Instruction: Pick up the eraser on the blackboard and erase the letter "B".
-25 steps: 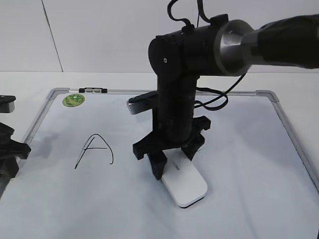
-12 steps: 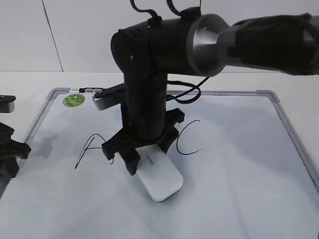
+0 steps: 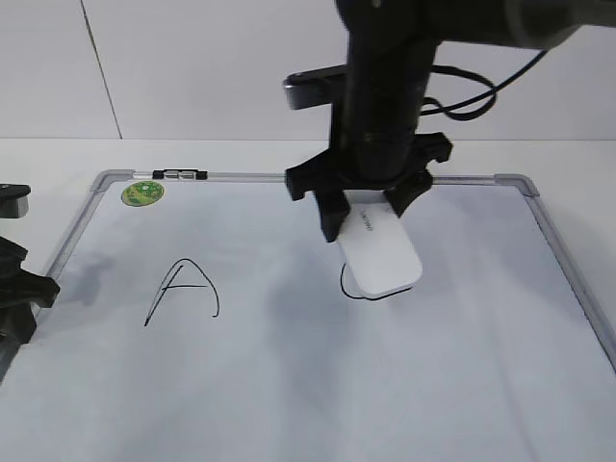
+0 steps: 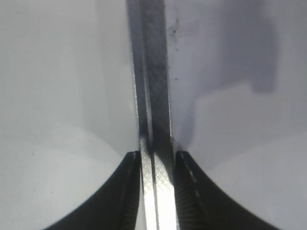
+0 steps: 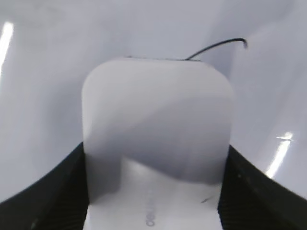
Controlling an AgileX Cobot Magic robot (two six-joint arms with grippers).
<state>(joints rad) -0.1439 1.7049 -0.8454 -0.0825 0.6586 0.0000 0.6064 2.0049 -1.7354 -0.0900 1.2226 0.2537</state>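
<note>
The white eraser [image 3: 382,252] is held in my right gripper [image 3: 366,214], which is shut on its sides. The eraser sits tilted over the middle right of the blackboard [image 3: 462,375]. In the right wrist view the eraser [image 5: 156,143] fills the space between the jaws of my right gripper [image 5: 156,201]. Its lower end covers most of the letter "C" [image 3: 348,287]. A black stroke [image 5: 216,47] shows past its far edge. No letter "B" shows between the "A" [image 3: 183,287] and the "C". My left gripper [image 3: 14,289] is shut on the board's left frame [image 4: 153,72].
A round green sticker [image 3: 142,192] and a small black-and-clear clip [image 3: 180,175] sit at the board's far left corner. The board's grey frame runs round all sides. The right arm's dark body and cables hang above the board's far middle.
My right gripper carried the eraser left across the board's middle, then right and toward the far side, over the "C". The left gripper has not moved.
</note>
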